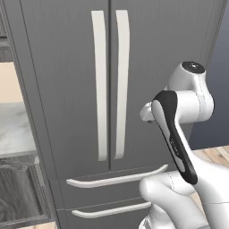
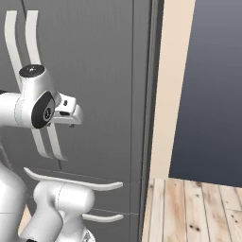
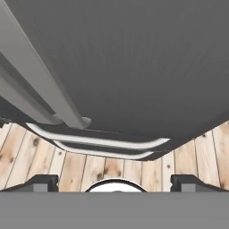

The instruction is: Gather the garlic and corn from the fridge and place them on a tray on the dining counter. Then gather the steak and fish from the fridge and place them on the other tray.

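The fridge [image 1: 67, 89] stands shut in front of me, tall and dark grey, with two pale vertical handles [image 1: 100, 85] and two drawers with pale horizontal handles [image 1: 116, 179]. My gripper [image 2: 71, 118] hangs close before the right door [image 2: 108, 71], pointing down. In the hand view the gripper [image 3: 115, 183] is open with nothing between its fingertips [image 3: 42, 182], and it looks down the door [image 3: 134, 67] to the drawer handles [image 3: 98, 141] and the floor. The garlic, corn, steak and fish are hidden. Both trays and the dining counter are out of view.
A pale marbled wall counter [image 1: 13, 129] adjoins the fridge on the left, with a dark wood-grain cabinet front [image 1: 18, 192] under it. To the right of the fridge are a beige wall strip [image 2: 172, 85], a dark-blue wall [image 2: 212, 85] and open wooden floor [image 2: 198, 212].
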### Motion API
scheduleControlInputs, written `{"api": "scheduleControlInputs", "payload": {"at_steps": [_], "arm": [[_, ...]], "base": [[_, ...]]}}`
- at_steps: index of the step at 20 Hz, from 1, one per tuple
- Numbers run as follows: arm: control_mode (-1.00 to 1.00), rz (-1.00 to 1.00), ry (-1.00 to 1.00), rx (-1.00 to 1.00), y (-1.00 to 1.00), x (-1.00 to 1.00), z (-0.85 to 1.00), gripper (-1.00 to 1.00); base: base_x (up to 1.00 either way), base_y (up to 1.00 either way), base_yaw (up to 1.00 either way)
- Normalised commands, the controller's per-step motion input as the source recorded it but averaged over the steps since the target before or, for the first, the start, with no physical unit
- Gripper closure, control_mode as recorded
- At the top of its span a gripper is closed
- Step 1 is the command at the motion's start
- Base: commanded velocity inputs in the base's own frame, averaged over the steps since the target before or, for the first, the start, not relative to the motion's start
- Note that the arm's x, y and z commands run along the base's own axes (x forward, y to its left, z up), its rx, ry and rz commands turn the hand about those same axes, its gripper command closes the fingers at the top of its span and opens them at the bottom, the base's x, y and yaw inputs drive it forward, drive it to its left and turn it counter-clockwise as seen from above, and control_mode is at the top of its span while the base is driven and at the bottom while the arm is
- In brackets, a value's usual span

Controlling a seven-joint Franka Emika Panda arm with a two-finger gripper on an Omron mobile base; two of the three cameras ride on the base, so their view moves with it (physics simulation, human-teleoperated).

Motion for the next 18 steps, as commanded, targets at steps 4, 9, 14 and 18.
{"api": "scheduleControlInputs", "payload": {"at_steps": [4,9,14,18], "arm": [[1.0,0.0,0.0,0.0,0.0,0.0,0.0,-1.0],[1.0,0.0,0.0,0.0,0.0,0.0,0.0,-1.0],[1.0,0.0,0.0,0.0,0.0,0.0,0.0,-1.0],[1.0,0.0,0.0,0.0,0.0,0.0,0.0,-1.0]], "base": [[-0.31,0.0,0.0],[-0.37,0.16,0.0],[-0.08,0.61,0.0],[-0.51,0.82,0.0]]}}
